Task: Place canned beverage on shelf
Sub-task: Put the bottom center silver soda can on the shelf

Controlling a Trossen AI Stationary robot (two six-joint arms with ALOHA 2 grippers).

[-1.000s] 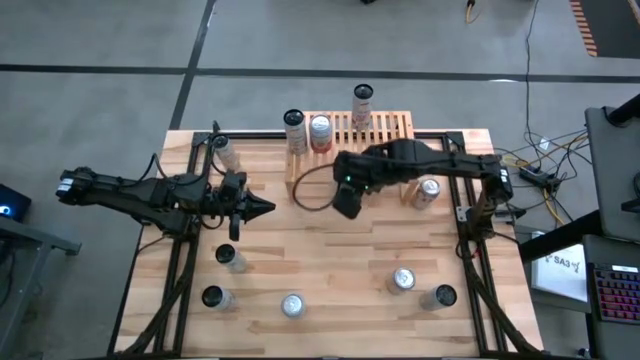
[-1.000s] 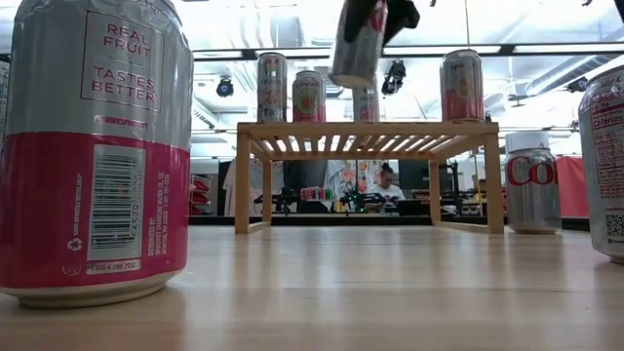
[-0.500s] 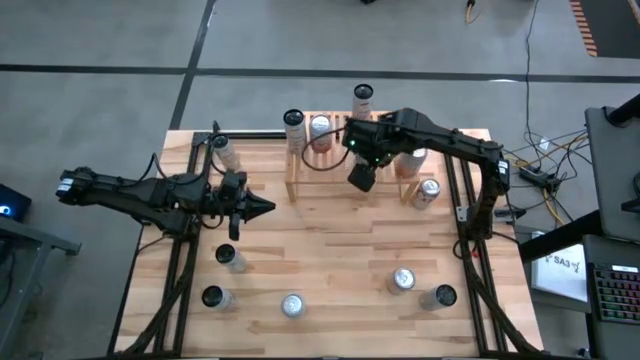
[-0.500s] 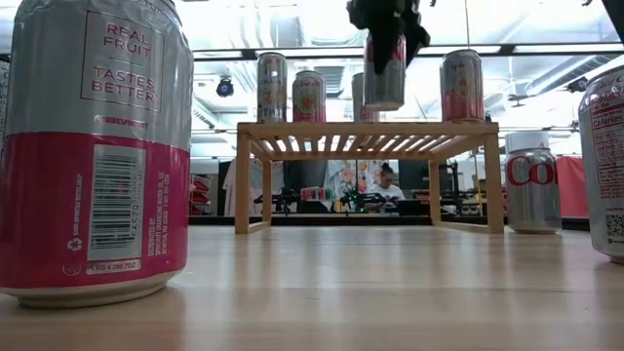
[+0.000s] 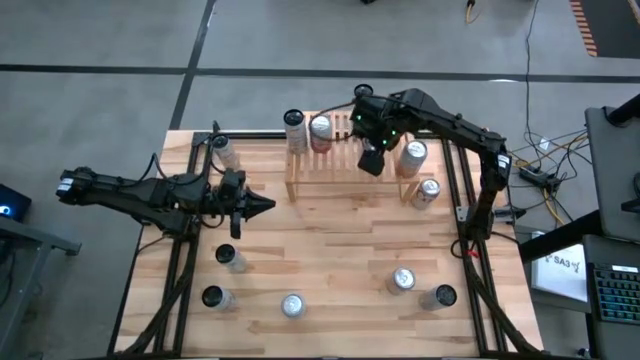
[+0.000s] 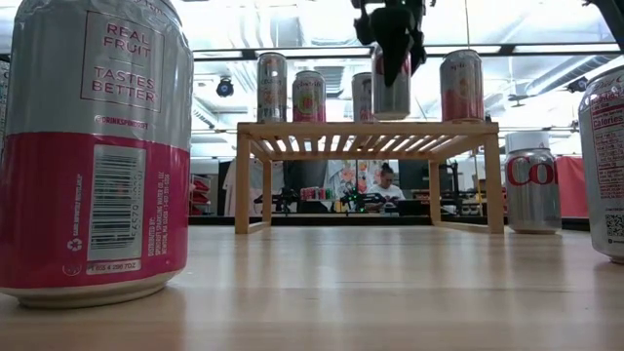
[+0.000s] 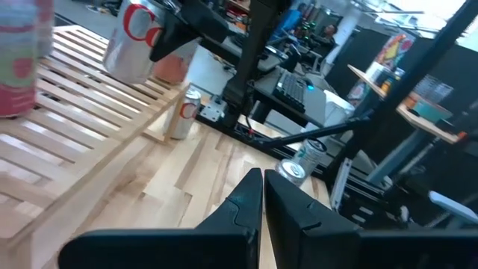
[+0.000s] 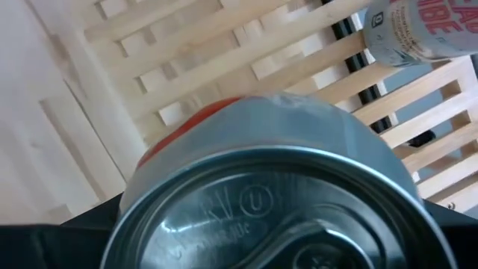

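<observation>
The shelf (image 5: 340, 150), a low rack of light wood with a slatted top, stands at the table's far edge. Four cans stand on its top: two at its left end (image 5: 294, 125) (image 5: 320, 130), one near the middle at the back and a pink one at its right (image 5: 412, 152). My right gripper (image 6: 392, 49) hangs over the shelf's middle, shut on a silver and red can (image 6: 392, 90) whose bottom is just above the slats. My left gripper (image 5: 268, 207) waits shut at the table's left, pointing level toward the right. My right gripper has the silver and red can by its upper wall (image 7: 142, 22), pinched between the two fingers. The fingers come from above, slanting down. The can hangs upright, its top (image 8: 261, 202) toward the wrist and its bottom just over the shelf's slats.
A Coke can (image 5: 428, 190) stands on the table right of the shelf, and another can (image 5: 228, 150) left of it. Several more cans stand along the near half (image 5: 230, 257) (image 5: 291, 305) (image 5: 402, 281). One (image 6: 93, 146) looms close in the low view.
My right gripper has carried the can from in front of the shelf toward the table's far edge and to the right, until it hangs over the slatted top. The can, tilted at first, has come upright and sunk closer to the slats.
</observation>
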